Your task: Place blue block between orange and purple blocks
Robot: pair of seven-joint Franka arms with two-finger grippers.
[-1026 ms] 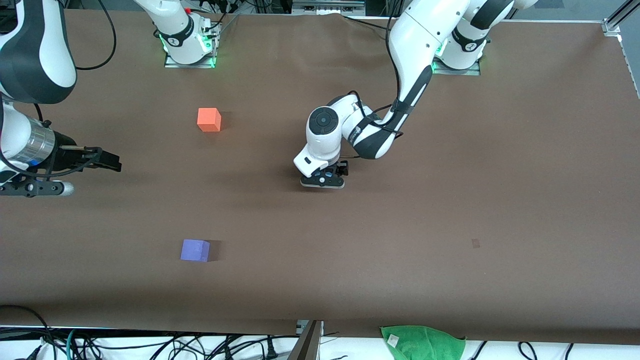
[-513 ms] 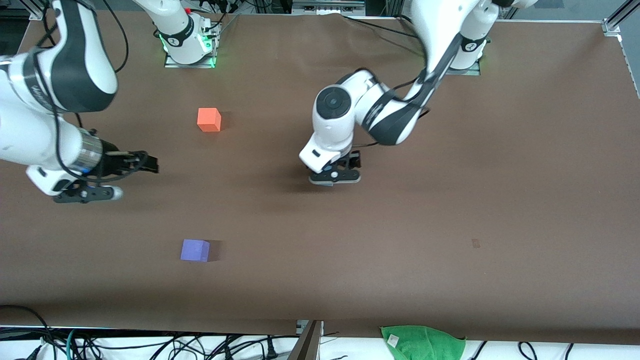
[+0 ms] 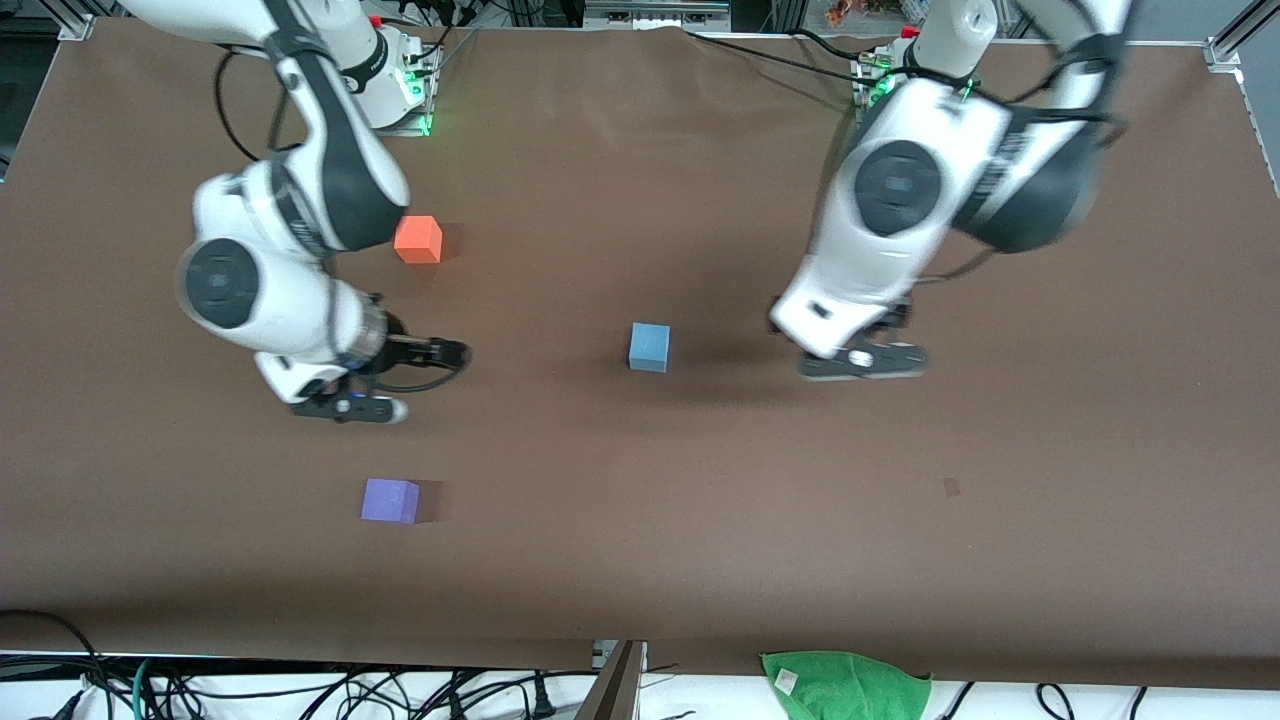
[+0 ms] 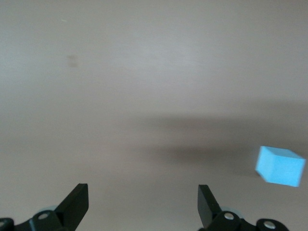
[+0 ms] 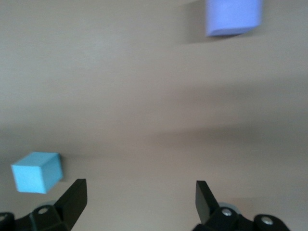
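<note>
The blue block (image 3: 649, 347) sat alone on the brown bench (image 3: 1050, 450), roughly mid-bench and toward the left arm's end from the other two cubes. The orange block (image 3: 418, 240) lay nearer the robots' bases and the purple block (image 3: 390, 500) nearer the front camera, with a clear lane of bench between them. The right hand (image 3: 450, 354) hovered over that lane, its fingers (image 5: 73, 196) spread wide and empty, pointing nearly straight down at the bench. The left hand (image 3: 862, 362) hung over bare bench beside the blue cube, wide apart too, holding nothing. As I read it, the step in hand was the pickup. Done well, that meant squaring the fingers to two flat faces, centring before closing, lifting clear, then setting down on the line joining orange and purple without nudging either. An off-centre pinch risked twisting the cube.
</note>
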